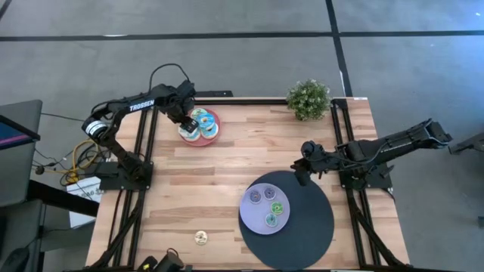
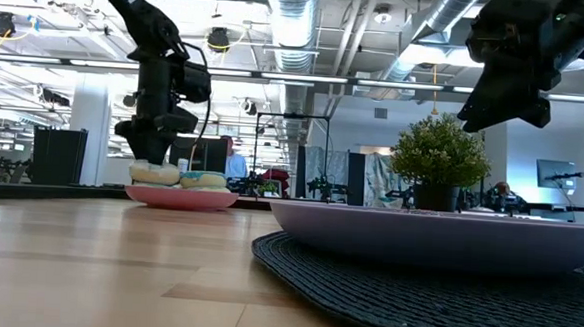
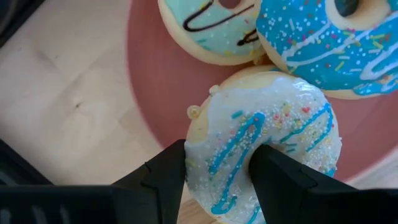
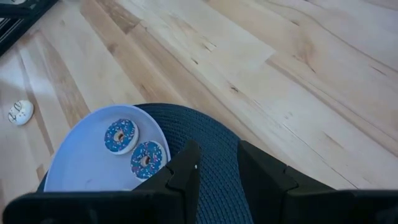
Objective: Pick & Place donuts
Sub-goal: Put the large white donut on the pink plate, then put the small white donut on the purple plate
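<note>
1. Pale wood is what you have under everything: the counter (image 1: 227, 181) carries a pink plate (image 1: 198, 140) near its far left corner and a dark woven mat (image 1: 310, 227) at its near right.
2. Your left pincer (image 3: 217, 171) is down over the pink plate, and its two fingers are clamped on a white-iced donut (image 3: 273, 134) with blue drizzle and sprinkles: one finger sits in the hole, the other on the outer edge.
3. That donut lies on the pink plate, touching a light-blue donut (image 3: 323, 46) with white stripes and a mint donut (image 3: 211, 28) with a dark squiggle.
4. In the low view the big donuts sit flat on the plate, with the left arm straight above them.
5. Your right pincer (image 4: 217, 165) hangs above the far edge of the mat, its fingers a narrow gap apart and holding nothing.
6. A lavender plate (image 1: 266, 208) rests on the mat; it holds small donuts, two dark blue ones (image 4: 121, 135) sprinkled and lying just beside each other, plus a green one (image 1: 278, 208) and a teal one (image 1: 271, 220).
7. One small pale donut (image 1: 200, 238) lies alone on the bare wood near the front edge.
8. A potted plant (image 1: 308, 98) stands at the far edge, well apart from both plates.
</note>
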Robot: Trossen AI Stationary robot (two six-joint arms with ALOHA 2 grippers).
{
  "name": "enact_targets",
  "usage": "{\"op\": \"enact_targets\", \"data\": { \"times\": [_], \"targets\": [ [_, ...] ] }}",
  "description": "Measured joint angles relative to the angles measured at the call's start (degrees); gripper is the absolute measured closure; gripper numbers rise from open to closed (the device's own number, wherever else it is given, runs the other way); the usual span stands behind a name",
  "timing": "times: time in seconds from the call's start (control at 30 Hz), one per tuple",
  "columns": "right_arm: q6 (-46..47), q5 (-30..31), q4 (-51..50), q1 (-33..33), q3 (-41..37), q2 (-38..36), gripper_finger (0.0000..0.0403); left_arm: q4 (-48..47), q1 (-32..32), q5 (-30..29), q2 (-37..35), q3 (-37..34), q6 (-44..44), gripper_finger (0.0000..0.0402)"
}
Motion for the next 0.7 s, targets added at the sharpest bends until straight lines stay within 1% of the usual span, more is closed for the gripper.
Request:
{"op": "enact_targets", "data": {
  "times": [0.17, 0.5, 0.7],
  "targets": [
    [0.0, 0.0, 0.01, 0.0, 0.0, 0.0, 0.0305, -0.04, 0.0, 0.39, 0.0, 0.0, -0.26, 0.0222],
    [0.01, 0.0, 0.0, 0.0, 0.0, 0.0, 0.0305, -0.18, 0.0, -1.16, 0.0, 0.19, -1.0, 0.0163],
    [0.01, -0.02, 0.02, 0.0, 0.0, 0.0, 0.0305, -1.56, 0.0, -1.16, 0.02, 3.56, 0.14, 0.0148]
  ]
}}
